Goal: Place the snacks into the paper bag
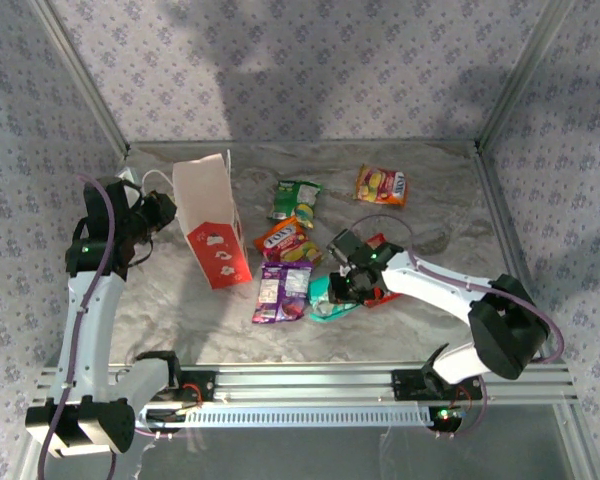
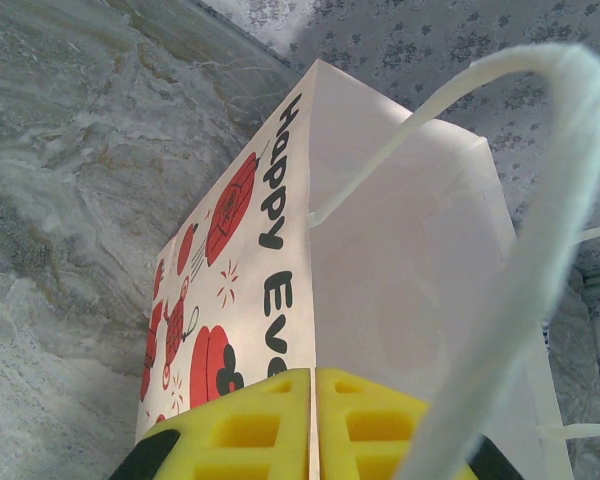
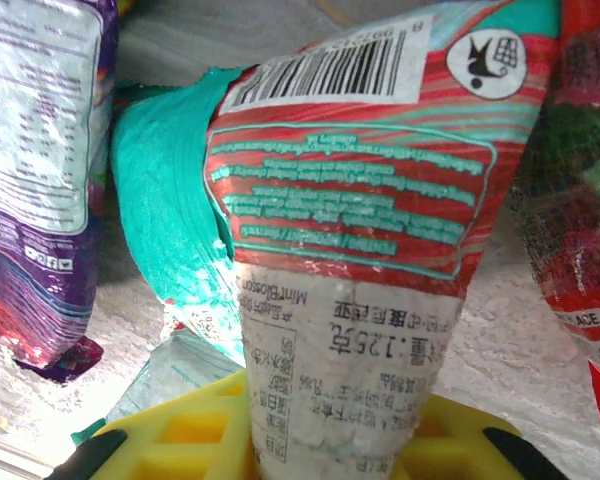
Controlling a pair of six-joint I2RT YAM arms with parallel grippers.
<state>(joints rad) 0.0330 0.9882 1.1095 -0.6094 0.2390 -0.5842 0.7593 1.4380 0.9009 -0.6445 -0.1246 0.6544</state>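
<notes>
Left jaws clamped on the rim of the upright bag (image 1: 212, 215), cord handle (image 2: 540, 250) looping past them, right jaws pinching one end of the teal packet (image 3: 350, 200), purple packet (image 3: 40, 180) just left, red packet (image 3: 580, 200) just right, all on the worktop (image 1: 430, 210)

marbled grey-white surface (image 1: 180, 310), bounded by metal frame posts (image 1: 80, 75). floral-patterned backdrop (image 1: 310, 60) on three sides; slotted aluminium rail (image 1: 310, 380) along the near edge.

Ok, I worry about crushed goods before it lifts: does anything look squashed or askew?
The teal packet is squeezed narrow where the right gripper pinches it, and fans out creased above the pinch. The paper bag stands, its edge clamped by the left gripper; one cord handle loops across the left wrist view. Nothing looks spilled.
</notes>
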